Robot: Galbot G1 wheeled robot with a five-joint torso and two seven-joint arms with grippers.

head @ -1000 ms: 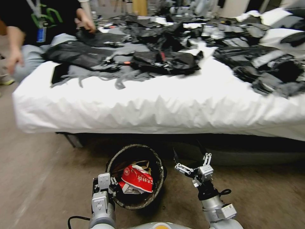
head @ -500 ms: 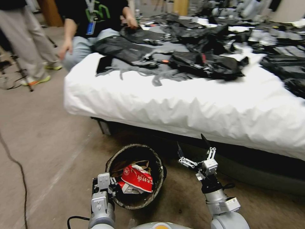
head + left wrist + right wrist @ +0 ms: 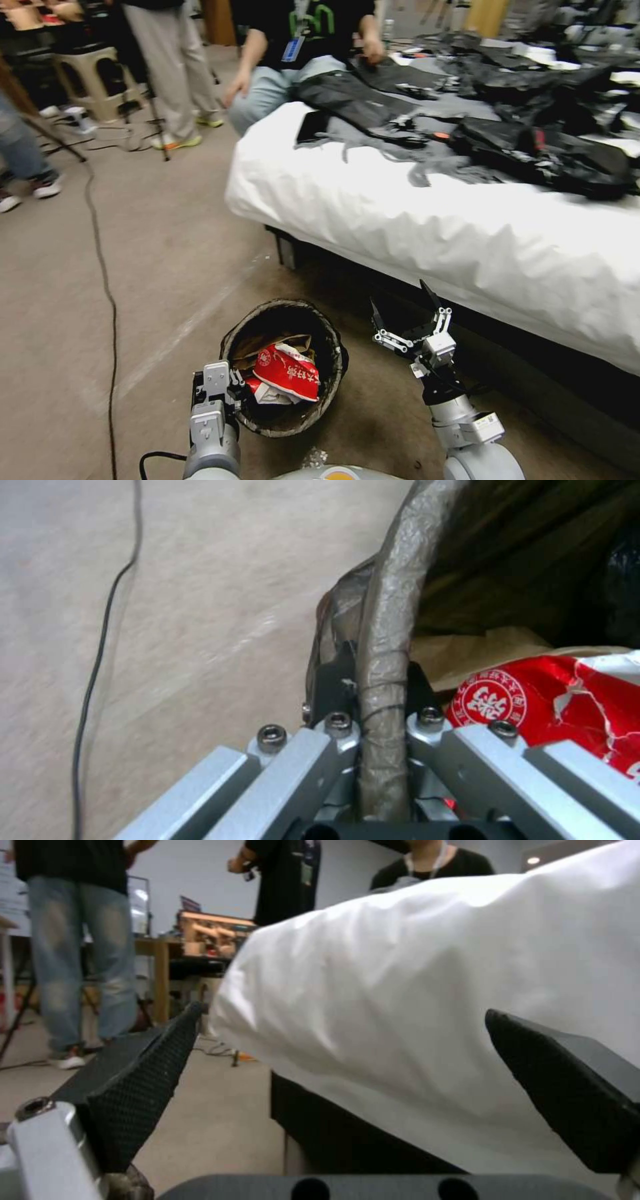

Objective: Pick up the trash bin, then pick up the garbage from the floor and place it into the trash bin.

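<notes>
Beside white-sheeted bed, left gripper grips trash bin (brown floor).

Open bare floor left of the left pincer, crossed only by a thin black cable. Just ahead of the spread right pincer: the bed with its overhanging white sheet, dark gap beneath. Between the pincers, blocking: the trash bin, mouth part-filled by a red wrapper.
</notes>
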